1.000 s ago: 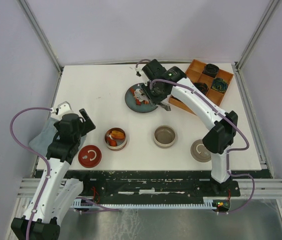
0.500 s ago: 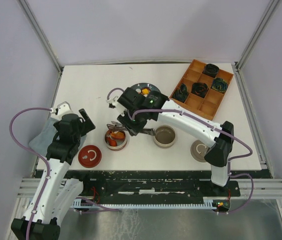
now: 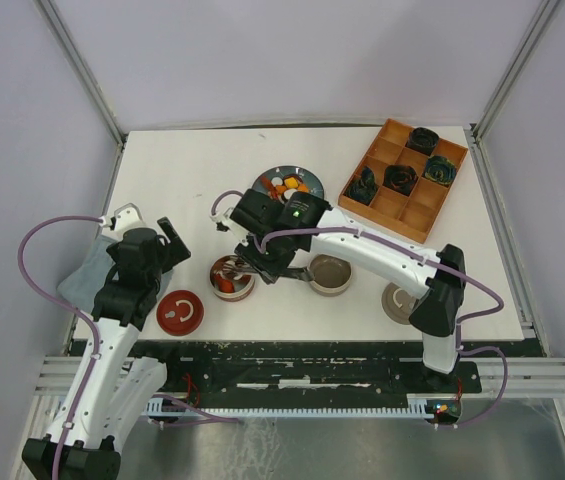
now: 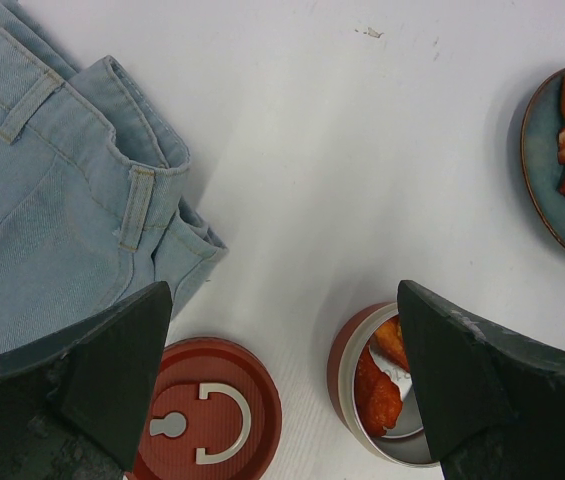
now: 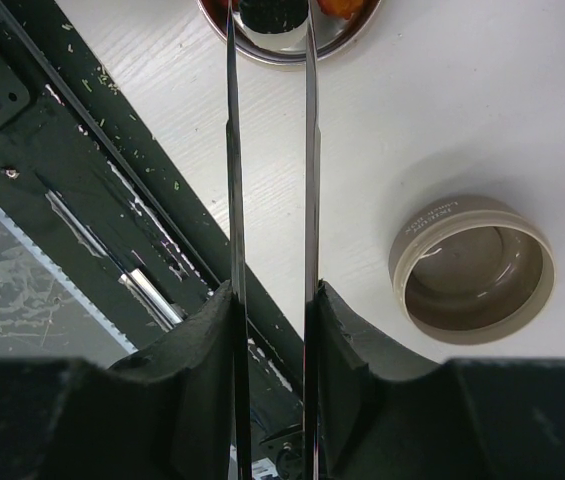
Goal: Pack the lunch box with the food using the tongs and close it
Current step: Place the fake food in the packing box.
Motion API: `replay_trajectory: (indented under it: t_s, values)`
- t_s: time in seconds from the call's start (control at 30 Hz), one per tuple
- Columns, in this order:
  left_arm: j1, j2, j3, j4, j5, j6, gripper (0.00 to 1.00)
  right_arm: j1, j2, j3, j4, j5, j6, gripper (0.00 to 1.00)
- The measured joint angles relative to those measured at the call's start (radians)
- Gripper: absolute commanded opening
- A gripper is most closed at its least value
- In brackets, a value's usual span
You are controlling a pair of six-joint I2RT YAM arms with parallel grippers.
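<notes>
Over the lunch box, right claw with tongs, moved from plate

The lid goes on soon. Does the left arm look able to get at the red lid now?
Probably yes: the red lid lies uncovered just beneath the open left gripper. The tongs hang over the tin beside it, close by but not across the lid.

I read tongs as polished, mirror-bright metal. Lunch box: red outside, shiny bare metal inside. Lid: matt red, finely ribbed. Denim cloth by table's left edge: coarse weave, stitched seams. Table: matt white, faint grain. Plate: glossy blue glaze.
</notes>
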Motion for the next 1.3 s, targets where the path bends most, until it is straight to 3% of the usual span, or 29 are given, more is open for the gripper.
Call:
replay_trajectory:
  t_s: [0.73,1.3]
  values:
    - [0.0,0.002,0.0,0.0,0.0,0.0,1.0,0.028,0.087,0.0,-0.037,0.057,-0.008,0.39]
    - [0.0,0.003,0.0,0.0,0.0,0.0,1.0,0.038,0.15,0.022,-0.06,0.084,-0.011,0.5]
